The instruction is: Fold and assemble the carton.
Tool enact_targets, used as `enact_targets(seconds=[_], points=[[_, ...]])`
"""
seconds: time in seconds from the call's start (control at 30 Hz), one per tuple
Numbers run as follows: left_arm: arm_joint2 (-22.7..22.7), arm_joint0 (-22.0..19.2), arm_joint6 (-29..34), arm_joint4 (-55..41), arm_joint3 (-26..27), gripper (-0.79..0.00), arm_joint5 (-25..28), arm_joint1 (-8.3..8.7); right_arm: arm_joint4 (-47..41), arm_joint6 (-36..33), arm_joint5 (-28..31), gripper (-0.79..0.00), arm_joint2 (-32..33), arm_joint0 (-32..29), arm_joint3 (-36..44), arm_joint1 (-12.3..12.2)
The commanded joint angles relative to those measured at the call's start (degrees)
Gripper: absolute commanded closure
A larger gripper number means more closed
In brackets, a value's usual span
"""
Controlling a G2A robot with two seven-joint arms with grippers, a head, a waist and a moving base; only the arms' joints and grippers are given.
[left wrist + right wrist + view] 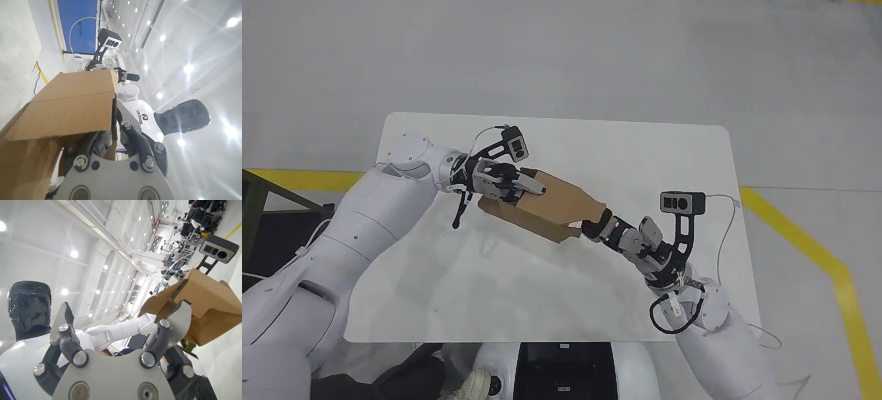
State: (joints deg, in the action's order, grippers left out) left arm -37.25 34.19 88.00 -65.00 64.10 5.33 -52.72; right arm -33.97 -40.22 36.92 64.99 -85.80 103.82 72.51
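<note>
Item: carton, brown corrugated board, partly formed.
Position: spans the gap between the 2 grippers, over the tabletop. Whether it rests on the tabletop or hangs clear cannot be told.
Long axis: runs from the left gripper to the right gripper, with 1 end at each.
Left gripper: closed on a wall of the carton at its own end. The board's cut edge runs in between the jaws.
Right gripper: jaws spread wide, gripping nothing. 1 finger lies against the loose flap at the carton's far end, and the other finger stands well apart from the board.
Nearer arm: both are at the carton, but only the left has hold.
Step, as judged: the left anchors, leaving the right free to press the end flap inward.
Key relation: the flap sits beside the right gripper's touching finger, not between its jaws.
Risk, as judged: a push along the long axis could slide the board in the left grip.
</note>
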Motion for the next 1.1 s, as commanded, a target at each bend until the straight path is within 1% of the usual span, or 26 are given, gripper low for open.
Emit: enact_targets(seconds=[0.0, 0.2, 0.33, 0.43, 0.57, 0.73, 0.9, 1.07], points=[[-0.18, 0.07, 0.0, 0.05, -0.02, 0.0, -0.15, -0.09, 0.45, -0.1, 0.15, -0.785, -0.17, -0.6, 0.66, -0.03], [-0.71, 0.27, 0.0, 0.41, -0.16, 0.0, -0.54, -0.33, 2.96, 0.74, 1.54, -0.785, -1.52, -1.63, 1.53, 0.1], [-1.11, 0.44, 0.0, 0.4, -0.2, 0.0, -0.74, -0.43, 6.06, 4.82, 4.53, -0.785, -0.84, -1.84, 1.01, 0.32], [-1.4, 0.63, 0.0, 0.3, -0.13, 0.0, -0.86, -0.45, 7.62, 6.54, 5.16, -0.785, -0.36, -2.57, 1.65, 0.32], [-1.67, 0.79, 0.0, 0.49, -0.06, 0.0, -0.96, -0.48, 8.74, 7.09, 5.88, -0.785, 0.33, -4.32, 3.43, 0.12], [-1.95, 0.93, 0.0, 0.69, 0.0, 0.0, -1.08, -0.56, 10.07, 5.98, 6.03, -0.785, -0.33, -6.37, 5.78, -0.12], [-2.2, 1.05, 0.0, 1.05, -0.04, 0.0, -1.06, -0.64, 10.91, 4.85, 5.76, -0.785, -1.25, -6.96, 6.58, -0.28], [-2.42, 1.24, 0.0, 1.08, 0.06, 0.0, -1.22, -0.72, 13.18, 7.51, 5.44, -0.785, -1.87, -6.46, 5.75, -0.1]])
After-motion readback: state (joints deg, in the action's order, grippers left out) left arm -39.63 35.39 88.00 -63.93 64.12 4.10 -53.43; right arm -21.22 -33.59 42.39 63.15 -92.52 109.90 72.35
